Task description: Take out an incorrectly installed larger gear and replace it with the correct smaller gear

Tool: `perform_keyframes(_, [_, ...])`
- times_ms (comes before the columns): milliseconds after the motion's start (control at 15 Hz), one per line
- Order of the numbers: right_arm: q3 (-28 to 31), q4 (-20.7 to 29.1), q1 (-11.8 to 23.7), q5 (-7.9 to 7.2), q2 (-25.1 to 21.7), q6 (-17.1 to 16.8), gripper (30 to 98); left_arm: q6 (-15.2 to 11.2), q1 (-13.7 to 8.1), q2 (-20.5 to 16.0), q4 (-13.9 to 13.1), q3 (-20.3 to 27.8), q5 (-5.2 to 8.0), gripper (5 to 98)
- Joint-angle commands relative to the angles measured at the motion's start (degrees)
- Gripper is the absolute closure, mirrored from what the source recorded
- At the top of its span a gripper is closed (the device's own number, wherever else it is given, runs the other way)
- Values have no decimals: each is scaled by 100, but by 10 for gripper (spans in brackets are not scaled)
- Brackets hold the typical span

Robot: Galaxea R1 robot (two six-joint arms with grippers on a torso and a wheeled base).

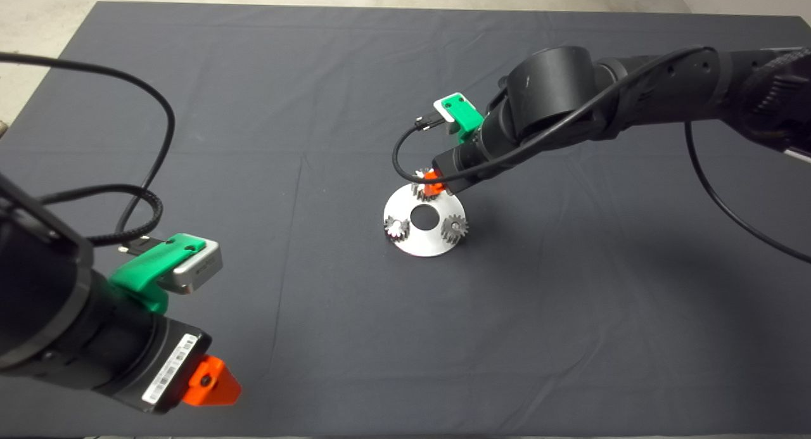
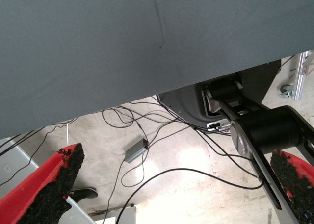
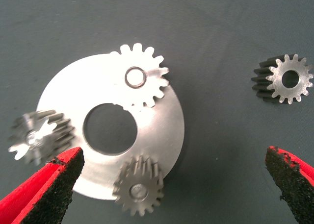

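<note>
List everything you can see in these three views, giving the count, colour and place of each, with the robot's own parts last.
mat: one, dark grey, covers the table
plate: one, silver, round with a centre hole, mid-mat
larger gear: one, silver-grey, on the plate's rim
other gears: two, one bright silver, one darker grey, on the plate's rim
smaller gear: one, dark grey, on the mat beside the plate
box: one, grey, on the floor among black cables
right hand: one, red fingers open, over the plate
left hand: one, red fingers open, parked at the mat's near left edge
</note>
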Motion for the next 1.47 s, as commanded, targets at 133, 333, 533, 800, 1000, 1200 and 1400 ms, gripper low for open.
perform_keyframes(133, [-326, -452, -109, 649, 31, -35, 308, 6, -91, -16, -54, 72, 5, 60])
perform_keyframes(333, [-524, -461, -187, 868, 146, -61, 308, 6, -91, -16, -54, 72, 5, 60])
perform_keyframes(533, [-744, -568, -310, 868, 338, -236, 308, 6, -91, -16, -54, 81, 5, 60])
perform_keyframes(800, [-831, -704, -337, 860, 535, -389, 308, 6, -83, -25, -54, 89, 5, 60])
perform_keyframes(1000, [-840, -883, -372, 787, 576, -410, 308, 6, -83, -34, -54, 107, 5, 60])
perform_keyframes(1200, [-875, -920, -390, 702, 541, -423, 308, -2, -83, -43, -54, 116, 5, 60])
perform_keyframes(1400, [-1041, -944, -437, 702, 558, -422, 308, -2, -83, -43, -54, 125, 5, 60])
